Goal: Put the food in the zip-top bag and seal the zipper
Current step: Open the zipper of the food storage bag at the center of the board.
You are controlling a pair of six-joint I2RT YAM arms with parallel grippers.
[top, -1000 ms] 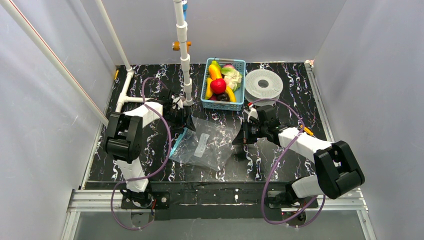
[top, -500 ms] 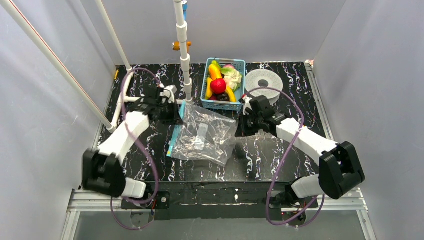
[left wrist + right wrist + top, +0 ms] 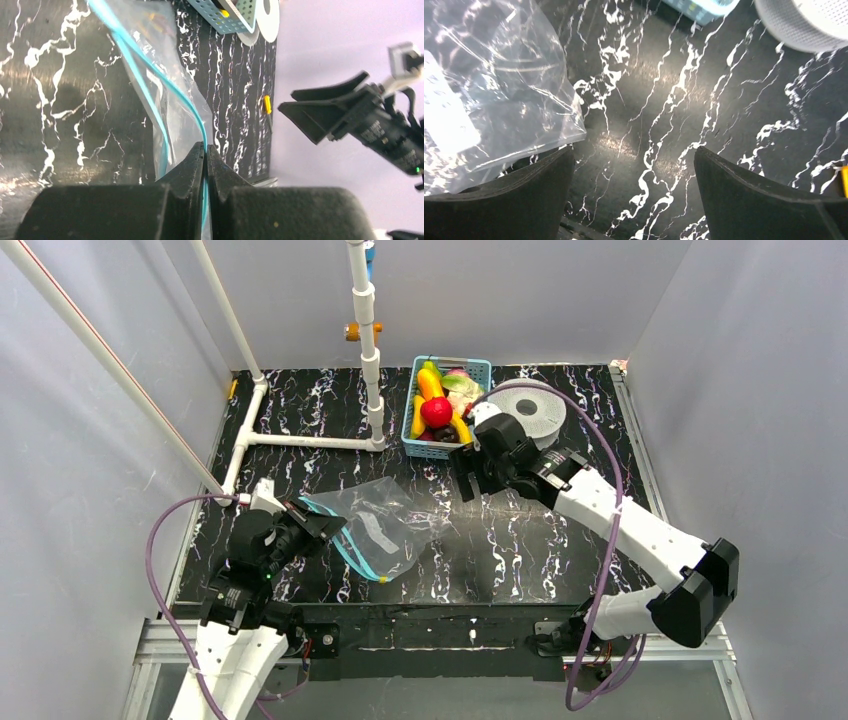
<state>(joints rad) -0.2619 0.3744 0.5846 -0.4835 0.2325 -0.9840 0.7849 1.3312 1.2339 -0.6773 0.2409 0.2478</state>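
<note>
The clear zip-top bag (image 3: 390, 528) lies crumpled on the black marbled table, left of centre. Its pale-blue zipper (image 3: 352, 548) faces my left gripper (image 3: 322, 524), which is shut on that strip. In the left wrist view the zipper (image 3: 150, 64) runs straight into the closed fingertips of the left gripper (image 3: 206, 147). The food sits in the blue basket (image 3: 412, 425): a red apple (image 3: 436, 412), a yellow banana (image 3: 429, 383), a pale cauliflower (image 3: 466, 396) and a dark eggplant (image 3: 446, 435). My right gripper (image 3: 468, 478) hovers open just in front of the basket, with only bare table between its fingers (image 3: 549, 190); the bag's corner (image 3: 499, 100) lies beside one finger.
A white round perforated disc (image 3: 528, 408) lies right of the basket. A white pipe frame (image 3: 310, 442) runs along the back left, with an upright post (image 3: 368, 340). White walls close in three sides. A small yellow item (image 3: 267, 104) lies near the table's right edge.
My left gripper shut on the zipper and drew back to the near left, dragging the bag with it. My right gripper opened, let the bag go and moved toward the basket.
</note>
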